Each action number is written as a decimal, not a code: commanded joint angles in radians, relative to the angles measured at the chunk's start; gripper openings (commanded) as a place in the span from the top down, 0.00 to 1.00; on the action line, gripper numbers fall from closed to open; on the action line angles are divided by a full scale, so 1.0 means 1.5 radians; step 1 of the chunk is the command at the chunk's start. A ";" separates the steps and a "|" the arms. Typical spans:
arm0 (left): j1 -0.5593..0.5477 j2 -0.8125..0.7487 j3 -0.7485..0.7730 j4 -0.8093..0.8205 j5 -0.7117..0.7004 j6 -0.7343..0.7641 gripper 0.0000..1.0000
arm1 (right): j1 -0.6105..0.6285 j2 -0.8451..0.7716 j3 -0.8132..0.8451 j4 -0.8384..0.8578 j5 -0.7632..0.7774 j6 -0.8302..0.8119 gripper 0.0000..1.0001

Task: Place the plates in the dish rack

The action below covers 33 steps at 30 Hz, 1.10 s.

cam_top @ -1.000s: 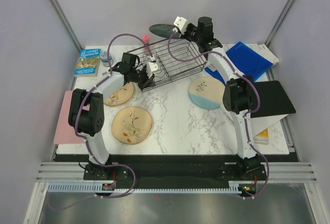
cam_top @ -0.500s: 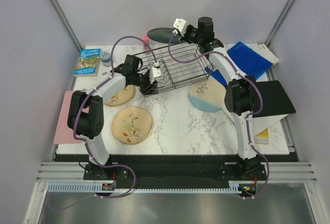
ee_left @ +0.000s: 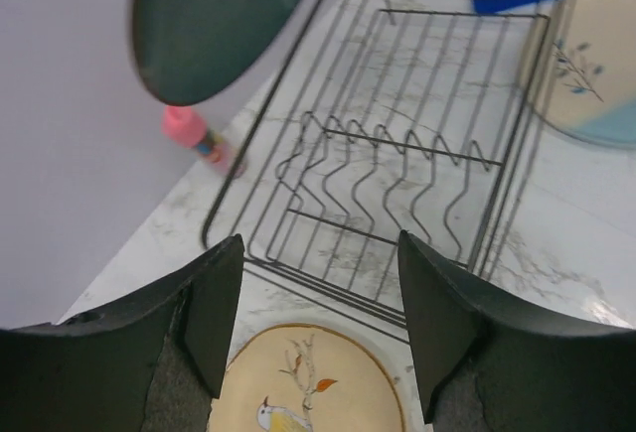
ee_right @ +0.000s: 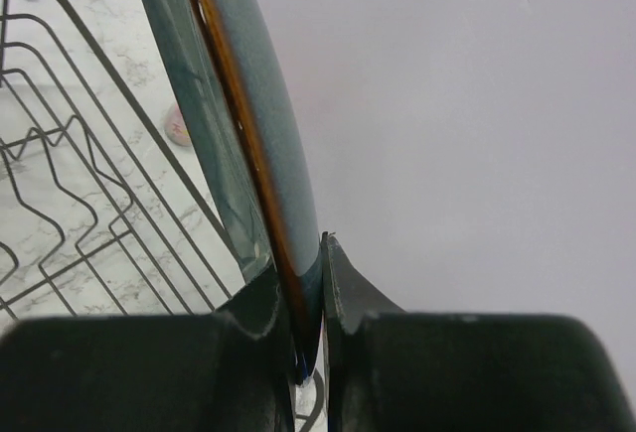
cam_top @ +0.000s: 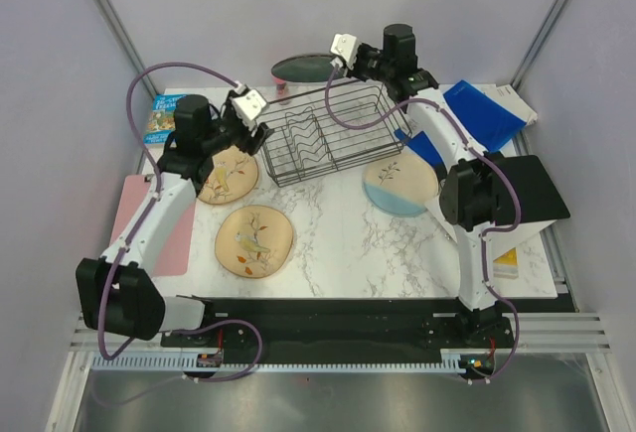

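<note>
**Loading the dish rack (cam_top: 323,134): first plate in hand.** The right jaws are pinched almost shut on the rim of the dark teal plate (cam_top: 303,63), one pad on each face, as the right wrist view shows edge-on. The plate hangs clear of the wire, over the far edge of the worktop (cam_top: 338,243) just beyond the rack's far left corner. It is tilted rather than upright.

A rim grip like this leaves most of the disc free. Presumably this is so the plate can be turned on edge and lowered between the wavy dividers (ee_left: 388,169), which run in a row across the rack floor and hold nothing.

The left jaws stand wide apart and empty. They are above the rack's left end and a tan plate (cam_top: 227,174) that lies flat near the left edge of the worktop. This position probably keeps the left arm (cam_top: 159,214) out of the descent path while placing it over a later plate.

A second tan plate (cam_top: 254,240) lies flat toward the near edge. A cream-and-blue plate (cam_top: 397,182) lies flat just beside the rack's near right corner.

The teal plate is round, dark, glossy and faintly speckled, with a brown line along its rim. A pink bottle (ee_left: 194,134) stands behind the rack near the far edge.
</note>
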 commanded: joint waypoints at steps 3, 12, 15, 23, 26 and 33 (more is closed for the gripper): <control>0.053 -0.031 -0.054 0.114 -0.158 -0.144 0.30 | 0.025 -0.045 0.030 0.051 -0.066 -0.040 1.00; 0.095 -0.028 -0.075 0.135 -0.221 -0.217 0.30 | 0.047 -0.023 0.030 0.005 -0.053 -0.081 1.00; 0.095 -0.030 -0.083 0.135 -0.209 -0.226 0.30 | 0.052 -0.006 0.052 0.006 -0.047 -0.077 1.00; 0.095 -0.021 -0.087 0.135 -0.190 -0.235 0.31 | 0.057 0.027 0.065 0.006 -0.033 -0.099 1.00; 0.095 -0.018 -0.087 0.136 -0.190 -0.235 0.31 | 0.056 0.041 0.078 0.005 -0.029 -0.099 1.00; 0.095 -0.008 -0.094 0.137 -0.184 -0.241 0.31 | 0.060 0.038 0.071 -0.001 -0.028 -0.117 1.00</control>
